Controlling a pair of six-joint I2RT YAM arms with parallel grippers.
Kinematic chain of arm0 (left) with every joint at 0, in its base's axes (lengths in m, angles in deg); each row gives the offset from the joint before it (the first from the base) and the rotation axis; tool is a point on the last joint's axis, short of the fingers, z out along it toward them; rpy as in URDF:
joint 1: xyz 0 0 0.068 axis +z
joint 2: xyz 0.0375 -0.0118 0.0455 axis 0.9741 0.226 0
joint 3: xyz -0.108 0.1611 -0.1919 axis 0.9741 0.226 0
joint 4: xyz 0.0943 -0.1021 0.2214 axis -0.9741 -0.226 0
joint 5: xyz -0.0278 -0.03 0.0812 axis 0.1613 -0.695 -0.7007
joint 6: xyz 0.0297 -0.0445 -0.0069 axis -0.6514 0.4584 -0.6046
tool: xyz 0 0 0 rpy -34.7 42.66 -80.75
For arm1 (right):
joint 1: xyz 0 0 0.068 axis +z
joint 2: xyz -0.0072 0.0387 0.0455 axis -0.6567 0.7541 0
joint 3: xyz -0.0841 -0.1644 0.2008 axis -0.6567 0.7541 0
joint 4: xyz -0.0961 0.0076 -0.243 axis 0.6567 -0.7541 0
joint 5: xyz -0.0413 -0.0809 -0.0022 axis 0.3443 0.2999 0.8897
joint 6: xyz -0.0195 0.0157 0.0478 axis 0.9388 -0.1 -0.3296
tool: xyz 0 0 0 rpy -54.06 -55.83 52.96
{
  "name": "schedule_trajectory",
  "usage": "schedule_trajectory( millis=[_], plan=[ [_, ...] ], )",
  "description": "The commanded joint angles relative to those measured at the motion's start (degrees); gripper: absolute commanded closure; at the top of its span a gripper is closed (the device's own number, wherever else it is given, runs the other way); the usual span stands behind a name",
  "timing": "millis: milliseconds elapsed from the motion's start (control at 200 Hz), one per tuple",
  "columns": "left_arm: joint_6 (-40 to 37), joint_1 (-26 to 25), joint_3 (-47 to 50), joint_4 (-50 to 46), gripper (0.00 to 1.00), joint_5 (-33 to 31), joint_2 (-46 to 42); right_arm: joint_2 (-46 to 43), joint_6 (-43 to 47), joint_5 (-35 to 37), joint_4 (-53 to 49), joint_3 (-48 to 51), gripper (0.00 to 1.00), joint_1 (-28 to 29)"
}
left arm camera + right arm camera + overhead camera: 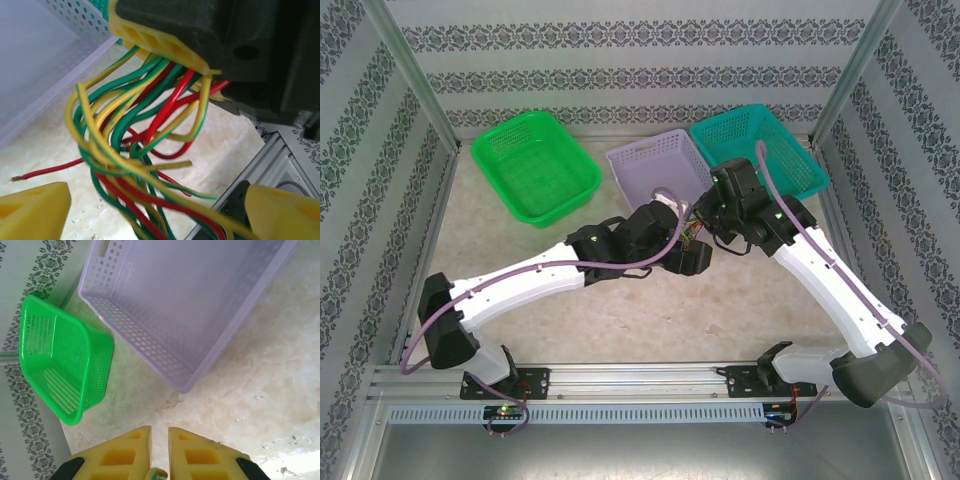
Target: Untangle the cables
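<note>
A tangled bunch of red, green and yellow cables (135, 145) hangs over the pale table between the two arms (695, 238). My right gripper (159, 440) is shut on the top of the bunch, and a green-yellow cable end (159, 474) shows between its fingers. In the left wrist view its yellow fingers (160, 42) clamp the wires from above. My left gripper (157, 210) is open, its yellow fingertips wide apart on either side of the lower loops. One loose red cable (47, 171) sticks out left above the table.
Three baskets stand along the back: green (535, 165), lilac (660, 165) and teal (760, 150). The lilac basket (170, 305) lies just beyond the grippers. An aluminium rail (280, 160) runs close on the right in the left wrist view.
</note>
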Motion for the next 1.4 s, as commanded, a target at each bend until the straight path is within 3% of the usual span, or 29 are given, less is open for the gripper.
schedule_trajectory(
  millis=[0,35,120,190,265,370,500,694,759,849,914,989,1104,1214,1394],
  plan=[
    [-3.57,-0.54,-2.83,-3.74,0.26,-2.91,3.43,0.01,-1.56,-2.08,-0.36,-1.77,1.0,-0.55],
    [-4.28,-0.54,-4.08,-5.37,0.4,-4.83,4.34,-0.24,-1.67,-2.04,-0.67,-1.66,1.0,-0.68],
    [-5.6,-0.33,-4.37,-6.81,0.86,-8.97,3.97,-1.28,-0.2,-1.14,-1.66,-1.3,1.0,-1.74],
    [-6.67,0.28,-1.4,-4.21,1.0,-7.38,0.7,-2.47,3.12,-0.63,-1.38,-0.02,1.0,-3.88],
    [-9.35,1.48,2.48,-0.77,1.0,0.43,-3.31,-4.09,9.75,-1.92,3.2,2.58,1.0,-6.87],
    [-10.85,5.51,9.06,5.07,1.0,22.05,-8.46,-6.43,20.04,-11.86,14.99,7.39,1.0,-13.49],
    [-7.6,11.16,13.77,7.49,1.0,40.5,-11.72,-3.25,29.47,-24.0,14.54,2.76,1.0,-19.63],
    [-4.8,15.16,13.99,8.48,1.0,57.41,-8.52,0.78,40.6,-30.98,12.71,-1.55,1.0,-19.55],
    [-5.43,15.6,12.18,6.66,1.0,60.27,-6.72,0.56,44.81,-31.69,12.33,-1.3,1.0,-19.55],
    [-6.35,16.65,11.6,4.71,1.0,58.52,-6.57,-0.62,46.9,-30.8,12.4,0.4,1.0,-20.34],
    [-5.37,16.86,11.69,5.34,0.99,54.34,-7.81,-1.1,42.92,-28.74,12.06,1.56,1.0,-21.79],
    [-3.08,16.86,11.58,5.41,0.63,47.87,-9.02,-1.55,36.83,-25.94,11.85,2.39,1.0,-22.26],
    [1.8,15.52,13.15,7.99,0.42,36.73,-12.74,-3.17,25.43,-18.6,10.26,4.51,1.0,-21.24],
    [5.49,12.68,13.92,9.68,0.27,25.91,-15.45,-4.0,18.43,-12.5,7.53,5.7,1.0,-18.24],
    [6.1,6.35,8.7,8.01,0.21,14.15,-10.37,-4.29,8.52,-5.67,4.64,6.68,1.0,-12.37]
  ],
)
